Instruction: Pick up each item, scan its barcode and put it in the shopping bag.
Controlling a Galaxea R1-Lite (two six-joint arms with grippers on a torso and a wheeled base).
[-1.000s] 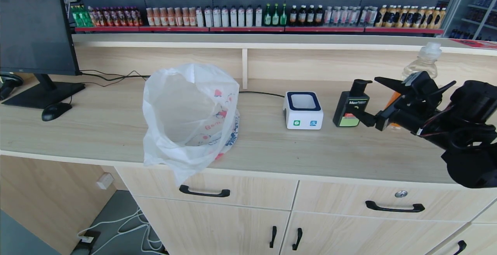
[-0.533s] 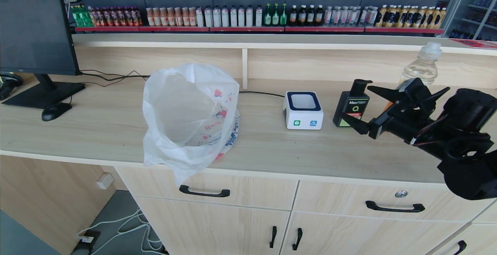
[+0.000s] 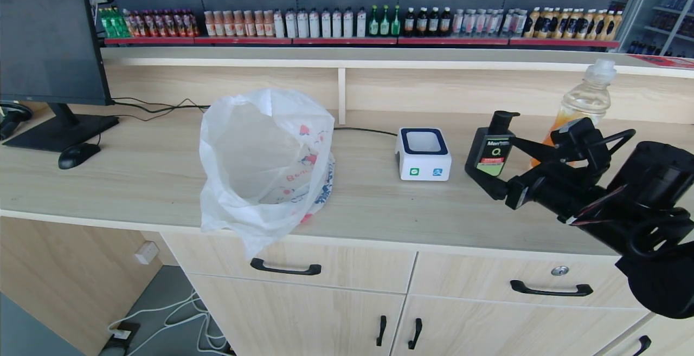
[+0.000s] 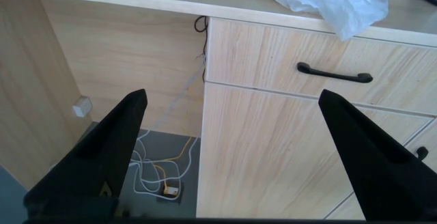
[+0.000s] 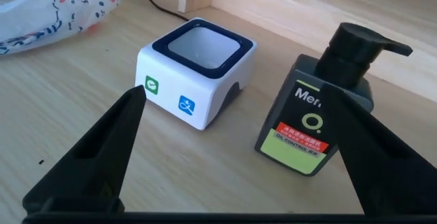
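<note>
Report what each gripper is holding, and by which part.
Nothing is held. The right gripper is open before the black pump bottle, not gripping it. The left gripper is open, facing the cabinet front.

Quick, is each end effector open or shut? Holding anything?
Left end effector: open, holding nothing.
Right end effector: open, holding nothing, near the black pump bottle.

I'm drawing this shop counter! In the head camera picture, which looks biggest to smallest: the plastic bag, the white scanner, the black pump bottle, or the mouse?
1. The plastic bag, by far.
2. The white scanner and the black pump bottle look about alike, so I can't rank them.
3. The mouse is smallest.
</note>
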